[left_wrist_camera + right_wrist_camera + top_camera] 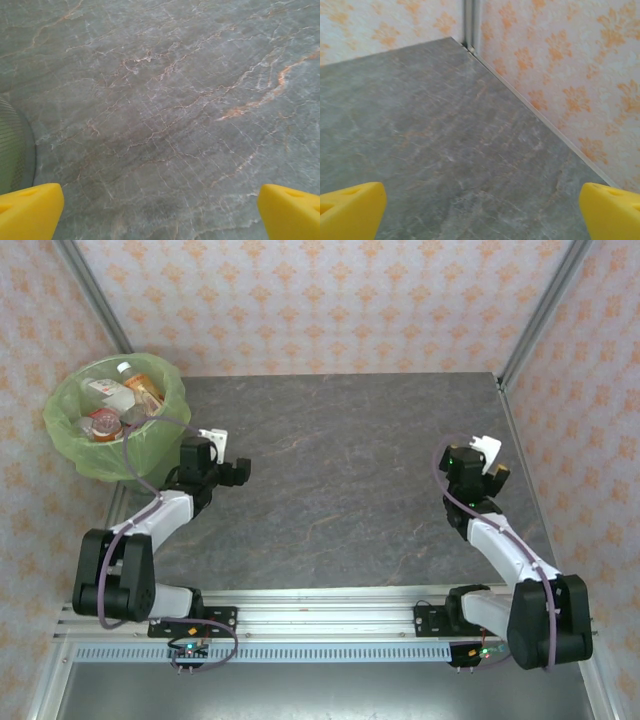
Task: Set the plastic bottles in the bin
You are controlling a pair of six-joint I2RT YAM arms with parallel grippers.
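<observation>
Standing at the far left of the grey table (pixel 340 440), one round bin (pixel 58 428) lined in light green holds the plastic bottles (pixel 108 392): at least three can be counted, an amber one (pixel 143 390) among them. Two grippers: the left gripper (pixel 243 470) is just right of the bin, fingers (pixel 30 212) spread wide over bare tabletop. The right gripper (pixel 497 475) is well apart at the right side, fingers (pixel 350 210) likewise spread.

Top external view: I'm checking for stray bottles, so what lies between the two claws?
Nothing: in the top view, the stretch of grey table between the left claw and right claw is bare. The bottles sit in the bin.
</observation>
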